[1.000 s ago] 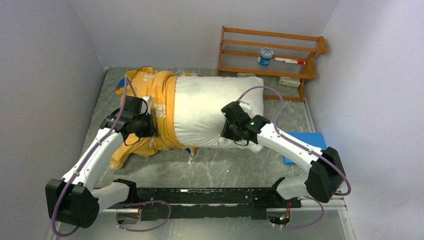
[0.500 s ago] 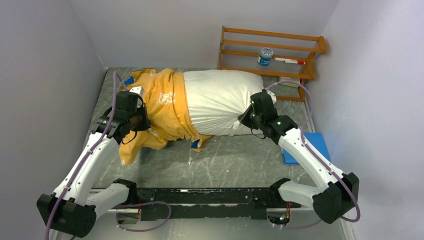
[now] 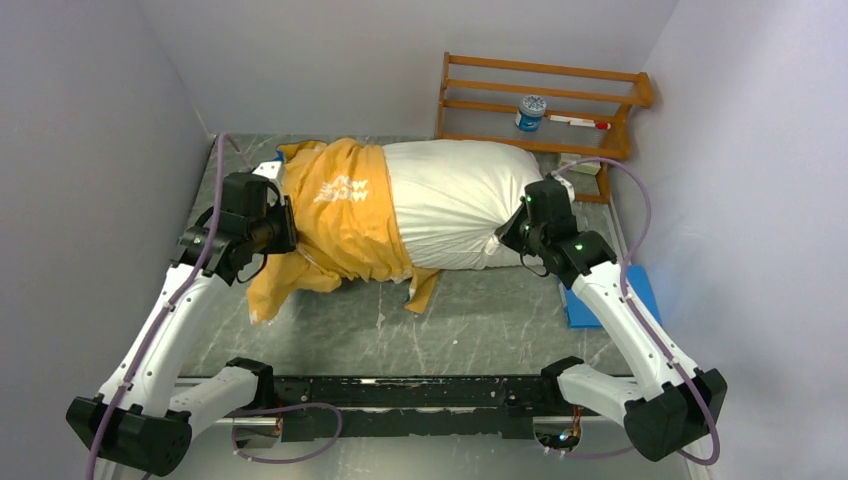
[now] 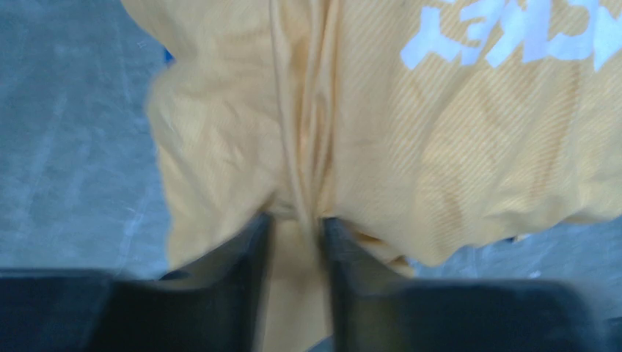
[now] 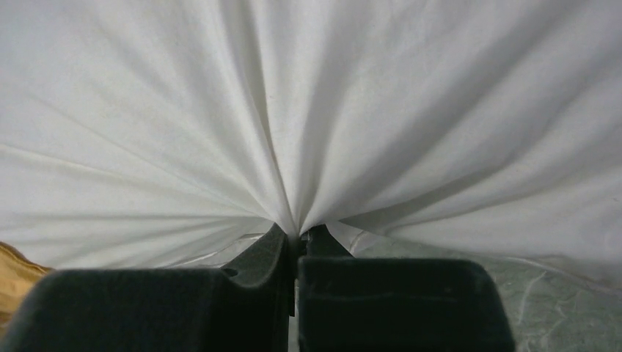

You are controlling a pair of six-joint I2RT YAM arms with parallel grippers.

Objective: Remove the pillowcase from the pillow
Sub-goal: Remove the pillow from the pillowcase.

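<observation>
White lettering (image 4: 513, 33) on the yellow-orange pillowcase (image 3: 345, 215) is the only sizeable writing here; in the left wrist view it's cropped at the top edge & turned round, so I can't read it, and from above it's just a small white block. The jar (image 3: 531, 112) w/ a blue-patterned lid on the wooden rack (image 3: 560, 70) has a label too small to read; a red-and-white marker (image 3: 578, 122) lies just beside it on the same shelf. The pillowcase covers the left end of the pillow (image 3: 455, 205), bunched & wrinkled, w/ loose flaps drooping onto the tabletop (image 3: 480, 320) at the near side; the pillow's right half is bare white cloth. The bundle lies across the far half of the tabletop. Left tool (image 3: 288, 232) is partly open around a fold of the pillowcase, yellow cloth loose between its dark fingers (image 4: 253, 257). Right tool (image 3: 508, 237) is squeezed tight on a gather of pillow fabric at the right end, creases fanning out from the pinch. Tabletop is grey-green, marbled w/ pale streaks. A flat blue pad (image 3: 645, 285) lies near its right edge, partly under the right arm. Plain pale walls (image 3: 100, 120) close in on left, back & right; the rack stands in the far right corner.
</observation>
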